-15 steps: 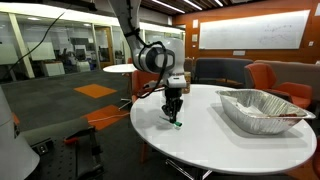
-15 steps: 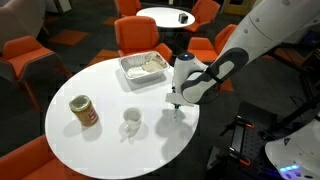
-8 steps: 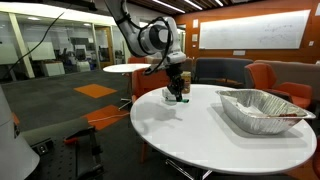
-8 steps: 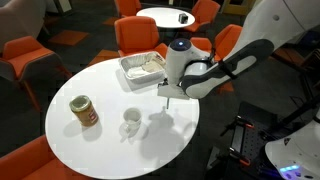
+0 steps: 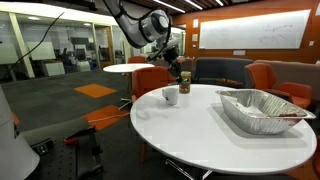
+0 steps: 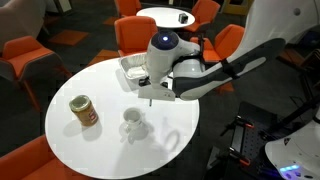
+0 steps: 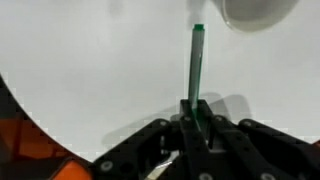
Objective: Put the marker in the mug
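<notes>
The thin green marker (image 7: 196, 65) is clamped between the fingers of my gripper (image 7: 197, 128) and points away from the wrist over the white table. The small white mug (image 7: 262, 12) shows partly at the top right of the wrist view, just beyond and to the right of the marker's tip. In an exterior view my gripper (image 6: 150, 95) hangs above the table, a little up and to the right of the mug (image 6: 131, 121). In an exterior view my gripper (image 5: 178, 68) is above the mug (image 5: 171, 96).
The round white table (image 6: 70, 148) also holds a foil tray (image 6: 143, 66) at its far side and a jar (image 6: 83, 110) beside the mug. They show in an exterior view as the tray (image 5: 262, 110) and the jar (image 5: 185, 85). Orange chairs (image 6: 25, 60) ring the table.
My gripper has risen from the table with the marker in it and travelled across the table toward the mug. The mug, jar and tray have not moved.
</notes>
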Tool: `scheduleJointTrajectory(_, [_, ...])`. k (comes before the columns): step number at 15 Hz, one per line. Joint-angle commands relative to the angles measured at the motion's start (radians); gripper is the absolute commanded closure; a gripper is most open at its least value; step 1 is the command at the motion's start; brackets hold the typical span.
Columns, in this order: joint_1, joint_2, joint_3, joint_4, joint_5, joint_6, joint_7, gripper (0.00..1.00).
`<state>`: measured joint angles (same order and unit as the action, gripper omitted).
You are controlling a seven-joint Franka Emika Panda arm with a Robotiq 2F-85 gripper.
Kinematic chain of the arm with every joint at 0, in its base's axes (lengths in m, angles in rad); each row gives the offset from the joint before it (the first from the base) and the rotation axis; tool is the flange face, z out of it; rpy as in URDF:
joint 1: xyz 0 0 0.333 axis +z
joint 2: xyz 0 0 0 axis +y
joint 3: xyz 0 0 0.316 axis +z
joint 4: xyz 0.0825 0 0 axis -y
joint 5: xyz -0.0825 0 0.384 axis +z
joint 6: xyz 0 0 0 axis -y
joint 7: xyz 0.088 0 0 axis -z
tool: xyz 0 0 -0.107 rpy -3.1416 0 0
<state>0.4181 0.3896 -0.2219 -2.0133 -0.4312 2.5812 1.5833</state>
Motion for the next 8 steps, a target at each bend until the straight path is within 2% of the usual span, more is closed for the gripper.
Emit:
scheduleJointTrajectory(1, [0.036,0.074,0.01,0.112,-0.131,-0.04,0.101,0.97])
scheduleJointTrajectory(8, [0.141,0.232,-0.017,0.263,-0.391,-0.05,0.252,0.97])
